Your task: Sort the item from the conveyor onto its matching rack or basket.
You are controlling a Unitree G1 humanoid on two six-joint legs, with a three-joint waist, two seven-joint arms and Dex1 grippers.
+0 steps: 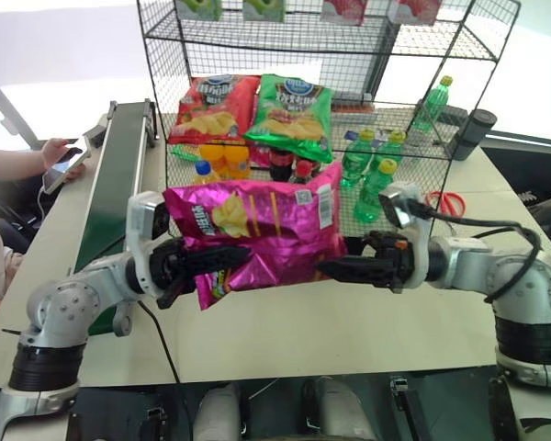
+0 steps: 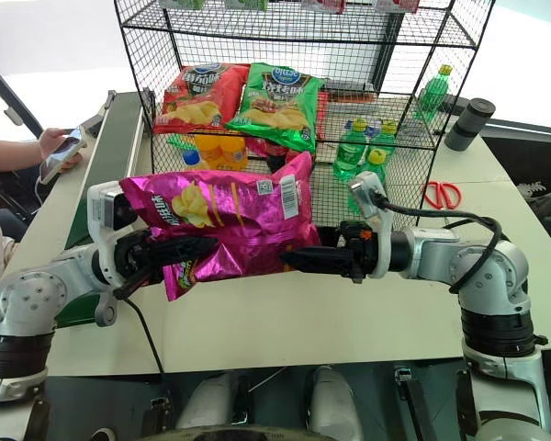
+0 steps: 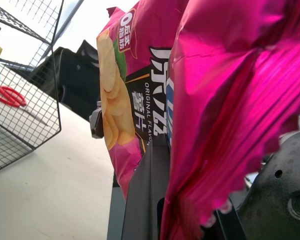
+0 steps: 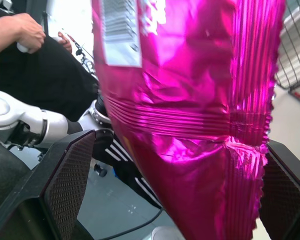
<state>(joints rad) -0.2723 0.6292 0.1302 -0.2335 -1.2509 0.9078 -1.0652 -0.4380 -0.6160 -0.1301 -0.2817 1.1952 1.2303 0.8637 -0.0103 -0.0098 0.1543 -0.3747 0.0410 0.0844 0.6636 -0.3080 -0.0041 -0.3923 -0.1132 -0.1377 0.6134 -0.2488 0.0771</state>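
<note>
The magenta chip bag [image 1: 257, 230] is held clear of the worktop [image 1: 349, 331], over its middle and in front of the black wire rack [image 1: 459, 41], well away from the conveyor [image 1: 115, 175] that runs along the worktop's left edge. The left gripper [image 1: 207, 262] is clamped tight on the bag's left end, the foil being pinched between its fingers.

The right gripper [image 1: 344, 269] is spread fully wide, with the bag's crimped right end lying between its fingers [image 4: 70, 170]. No squeeze is seen there, so the bag is judged to be carried by the left arm alone.

The bag's long axis is laid across, from one gripper to the other, roughly parallel to the rack's front. The red chip bag [image 1: 211, 106] and the green chip bag [image 1: 294, 115] are propped on a tier straight behind it, so the bag is judged to need carrying up and away from the robot. The free end lies nearer the right arm, and a closing there is probably wanted first.
</note>
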